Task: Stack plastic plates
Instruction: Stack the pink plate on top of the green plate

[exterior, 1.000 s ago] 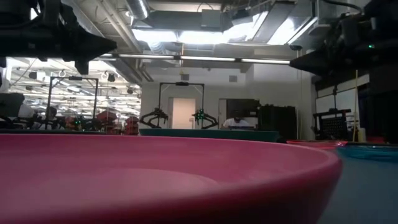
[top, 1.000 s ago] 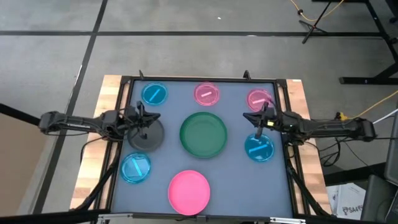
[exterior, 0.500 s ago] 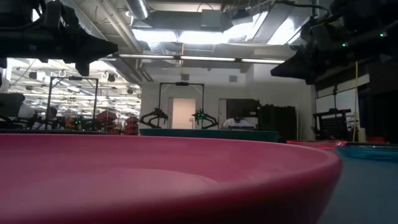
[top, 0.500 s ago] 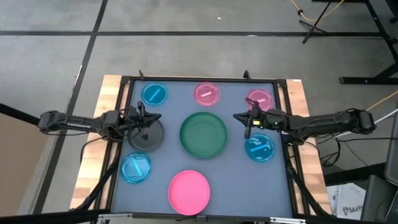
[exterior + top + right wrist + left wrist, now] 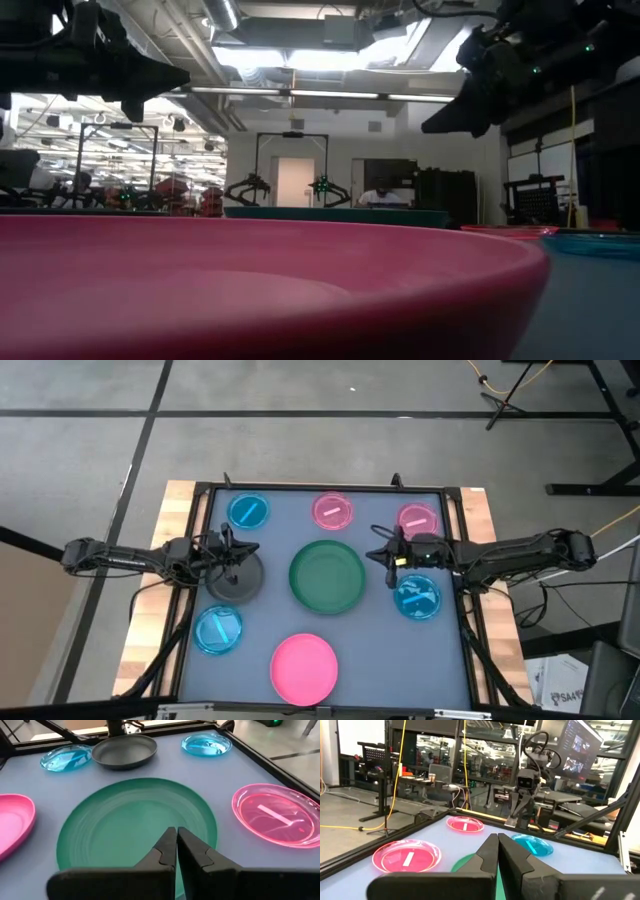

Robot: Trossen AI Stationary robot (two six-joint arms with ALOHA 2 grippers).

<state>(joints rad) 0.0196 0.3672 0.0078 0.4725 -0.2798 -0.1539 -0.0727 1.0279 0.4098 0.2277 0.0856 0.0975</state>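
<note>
table (image 5: 388,660): grey-blue top inside a black frame (image 5: 320,487), set on wooden boards (image 5: 172,510) that show at both sides.
dark grey pan (image 5: 235,578): round, on the table's left half, between the two left-hand corners.
floor (image 5: 300,420): grey, crossed by dark seams.
stand (image 5: 515,388): black legs, upper right, with a yellow cable (image 5: 500,380) beside it.
monitor (image 5: 580,745): lit screen, far side of the room.
doorway (image 5: 295,181): bright, back wall.

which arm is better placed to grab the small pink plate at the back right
Right. The right gripper hovers between the large dark green plate and the small translucent pink plate, close to it. The left gripper sits across the table above the dark grey plate.
</note>
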